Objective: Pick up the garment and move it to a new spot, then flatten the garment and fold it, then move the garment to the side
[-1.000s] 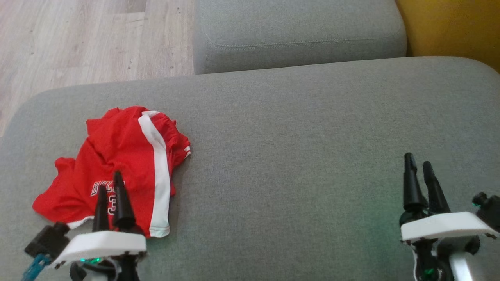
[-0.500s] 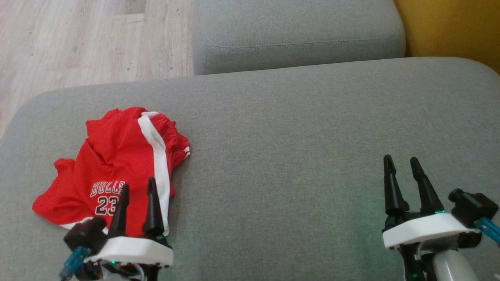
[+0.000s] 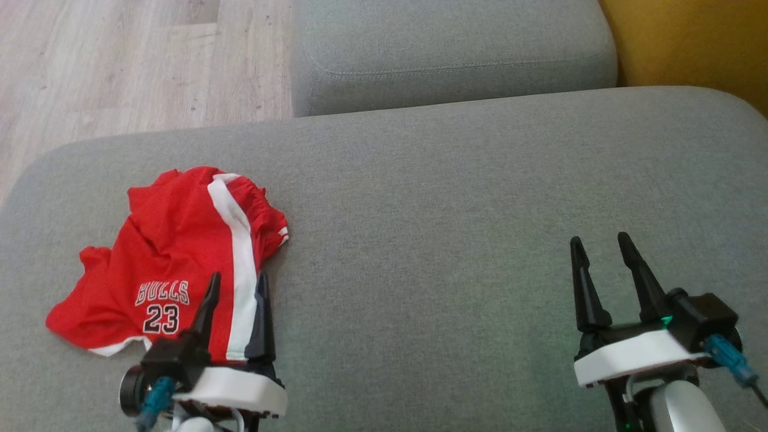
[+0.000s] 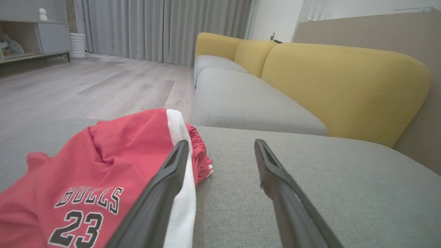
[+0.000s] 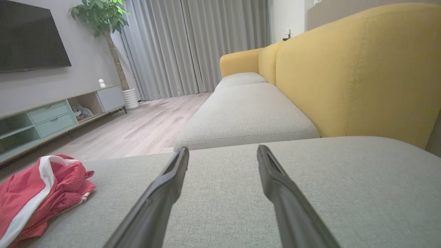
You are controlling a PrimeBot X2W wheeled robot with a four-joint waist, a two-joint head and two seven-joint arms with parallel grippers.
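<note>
- Garment (image 3: 174, 264): red shorts with a white side stripe, crumpled in a heap on the left part of the grey sofa cushion (image 3: 450, 198). It is not lifted and sits where it was a second ago.
- Left gripper (image 3: 238, 277): has slid from over the "23" print across to the white stripe at the heap's right edge. Fingers released and spread, holding nothing. In the left wrist view one finger overlaps the stripe and the other sits over bare cushion.
- Right gripper (image 3: 600, 238): has drifted slightly inward but is well apart from the garment. Fingers released, empty.
- My read: this is the approach for the first pick, with the left arm lining up on the stripe edge. Can't tell if it touches cloth yet.
- Next move needs a descent and a pinch on a cloth fold, not the cushion cover. The cushion to the right looks usable as the new spot.
</note>
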